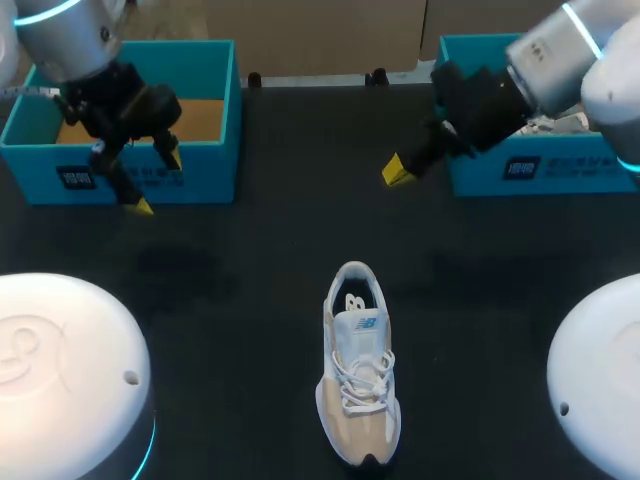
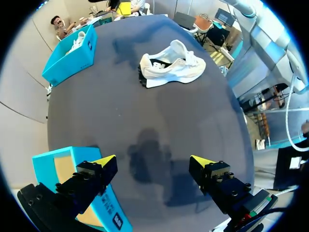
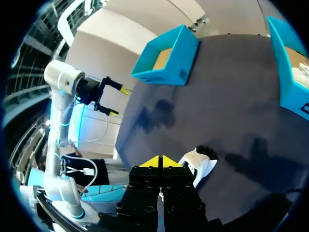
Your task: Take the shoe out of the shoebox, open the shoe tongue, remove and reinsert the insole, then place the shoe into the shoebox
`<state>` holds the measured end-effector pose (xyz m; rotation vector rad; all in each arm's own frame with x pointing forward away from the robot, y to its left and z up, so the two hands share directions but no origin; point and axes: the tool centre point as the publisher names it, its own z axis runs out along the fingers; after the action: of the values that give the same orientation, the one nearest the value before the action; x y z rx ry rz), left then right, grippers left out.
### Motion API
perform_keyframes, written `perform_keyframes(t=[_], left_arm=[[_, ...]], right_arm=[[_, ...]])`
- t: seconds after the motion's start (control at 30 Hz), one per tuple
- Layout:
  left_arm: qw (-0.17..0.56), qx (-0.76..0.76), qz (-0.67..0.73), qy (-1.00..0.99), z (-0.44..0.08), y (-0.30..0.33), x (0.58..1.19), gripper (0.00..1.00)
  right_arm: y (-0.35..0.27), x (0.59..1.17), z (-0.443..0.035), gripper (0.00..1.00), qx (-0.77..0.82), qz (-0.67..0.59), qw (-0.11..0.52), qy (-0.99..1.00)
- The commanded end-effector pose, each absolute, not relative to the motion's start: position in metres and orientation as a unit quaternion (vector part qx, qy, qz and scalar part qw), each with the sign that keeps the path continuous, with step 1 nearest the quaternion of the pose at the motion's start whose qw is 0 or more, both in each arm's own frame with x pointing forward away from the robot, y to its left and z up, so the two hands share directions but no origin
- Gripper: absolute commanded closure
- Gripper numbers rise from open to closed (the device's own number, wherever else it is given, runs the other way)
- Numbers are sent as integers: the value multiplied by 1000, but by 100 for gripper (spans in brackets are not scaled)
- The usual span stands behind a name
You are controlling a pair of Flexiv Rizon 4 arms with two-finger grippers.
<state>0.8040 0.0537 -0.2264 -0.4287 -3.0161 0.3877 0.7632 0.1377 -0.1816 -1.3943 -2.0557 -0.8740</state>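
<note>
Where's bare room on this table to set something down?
Free: table between left shoebox and right shoebox, and either side of the shoe, out to the white bases. Crowded: box fronts, at left gripper and right gripper.

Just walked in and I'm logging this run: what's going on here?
Nothing is being held. The shoe lies out on the table. The left end effector hangs open in front of the left box; the right end effector is shut and empty near the right box.

Two white shoes [image 1: 358, 375], two blue shoeboxes [image 1: 205, 170] [image 1: 580, 172] (one per far corner), two grippers [image 1: 158, 183] [image 1: 398, 172] and two white domes [image 1: 60, 360] [image 1: 600, 370].
</note>
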Motion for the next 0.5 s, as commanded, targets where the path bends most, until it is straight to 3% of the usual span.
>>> perform_keyframes(t=[0.03,0.17,0.3,0.5], left_arm=[[37,-140,125,-982,-227,53,805,0],[37,-140,125,-982,-227,53,805,0],[24,-184,102,-977,-227,60,815,0],[17,-241,74,-968,-229,80,835,0]], right_arm=[[136,751,-177,100,-557,-276,138,-771],[136,751,-177,100,-557,-276,138,-771],[157,746,-173,100,-576,-183,71,-794],[173,734,-191,100,-585,-118,19,-802]])
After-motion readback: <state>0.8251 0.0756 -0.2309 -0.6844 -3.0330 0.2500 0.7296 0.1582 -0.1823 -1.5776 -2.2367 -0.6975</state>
